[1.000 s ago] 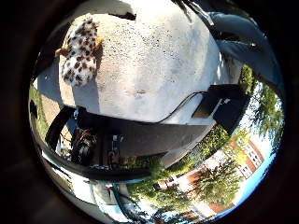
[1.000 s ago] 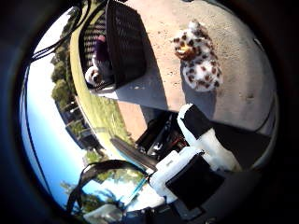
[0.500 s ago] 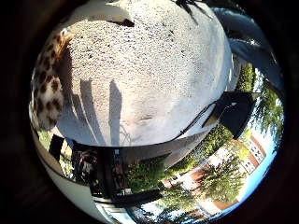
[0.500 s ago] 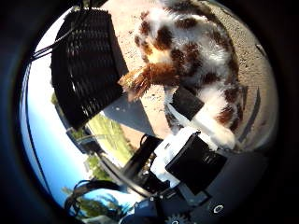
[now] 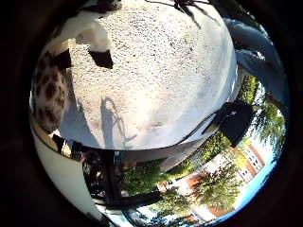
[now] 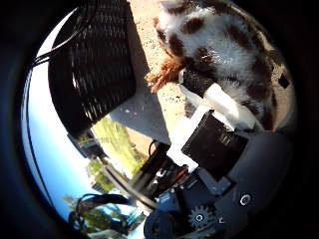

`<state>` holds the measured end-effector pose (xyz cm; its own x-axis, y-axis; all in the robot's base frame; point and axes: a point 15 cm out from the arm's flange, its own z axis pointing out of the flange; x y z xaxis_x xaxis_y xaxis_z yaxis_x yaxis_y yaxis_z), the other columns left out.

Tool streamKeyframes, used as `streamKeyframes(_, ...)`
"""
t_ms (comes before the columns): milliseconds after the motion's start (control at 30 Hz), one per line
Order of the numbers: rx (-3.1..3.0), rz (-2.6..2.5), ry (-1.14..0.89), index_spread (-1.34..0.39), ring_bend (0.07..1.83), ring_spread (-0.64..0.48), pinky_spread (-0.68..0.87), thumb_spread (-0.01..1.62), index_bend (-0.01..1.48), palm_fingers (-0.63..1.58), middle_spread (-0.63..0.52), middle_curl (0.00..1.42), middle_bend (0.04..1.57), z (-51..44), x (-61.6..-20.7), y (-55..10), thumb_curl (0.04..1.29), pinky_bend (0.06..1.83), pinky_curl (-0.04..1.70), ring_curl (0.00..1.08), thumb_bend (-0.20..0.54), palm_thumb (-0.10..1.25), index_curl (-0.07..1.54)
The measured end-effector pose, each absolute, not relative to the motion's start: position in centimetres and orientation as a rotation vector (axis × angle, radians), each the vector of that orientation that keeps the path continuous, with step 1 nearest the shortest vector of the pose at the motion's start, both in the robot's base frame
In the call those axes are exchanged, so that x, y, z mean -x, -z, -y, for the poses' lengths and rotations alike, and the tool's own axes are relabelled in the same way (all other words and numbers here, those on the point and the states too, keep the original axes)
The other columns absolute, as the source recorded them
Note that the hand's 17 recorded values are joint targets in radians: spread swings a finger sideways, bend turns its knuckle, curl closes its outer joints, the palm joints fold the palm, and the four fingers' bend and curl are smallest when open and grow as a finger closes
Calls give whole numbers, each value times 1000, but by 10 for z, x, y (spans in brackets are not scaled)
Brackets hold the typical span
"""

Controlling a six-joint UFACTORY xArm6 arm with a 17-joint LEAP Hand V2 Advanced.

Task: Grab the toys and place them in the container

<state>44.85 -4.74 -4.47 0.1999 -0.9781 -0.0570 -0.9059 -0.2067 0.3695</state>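
Observation:
A white plush toy with brown spots (image 6: pixel 224 45) lies on the pale stone tabletop (image 5: pixel 161 66) and fills much of the right thumb side palm view, close to the palm. My right hand (image 6: pixel 214 139) is down over it. One white and black finger (image 6: pixel 234 112) lies curled against the toy's side. In the right little finger side palm view the toy (image 5: pixel 47 90) shows beside another curled finger (image 5: pixel 90 38). The black mesh container (image 6: pixel 95 65) stands on the table right beside the toy; its inside is hidden.
The table's edge (image 5: pixel 180 142) runs near the hand, with a black frame (image 5: pixel 232 118) beyond it. Trees, grass and buildings lie further off. Bare tabletop stretches away from the toy.
The camera has come closer to the toy. A finger has curled into the little finger side view beside the toy, and the finger in the thumb side view now lies further over it.

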Motion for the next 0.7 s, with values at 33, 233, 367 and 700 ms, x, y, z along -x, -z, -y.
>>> streamKeyframes(33, -2226, 1804, 396, -601, 1289, -28, 326, 1093, 382, 1056, -194, 849, 1001, 50, -452, 35, 532, 1259, 655, 722, 49, 1002, 126)
streamKeyframes(233, -2218, 1816, 390, -768, 1350, -73, 263, 1102, 565, 969, -225, 960, 1070, 59, -447, -36, 601, 1340, 769, 777, 12, 1008, 127)
streamKeyframes(367, -2234, 1804, 382, -852, 1383, -89, 235, 1113, 667, 924, -238, 1016, 1106, 59, -437, -86, 640, 1368, 825, 799, -5, 1012, 131)
streamKeyframes(700, -2324, 1789, 293, -984, 1457, -108, 188, 1126, 862, 824, -255, 1109, 1166, 42, -440, -157, 709, 1412, 934, 835, -13, 992, 147)
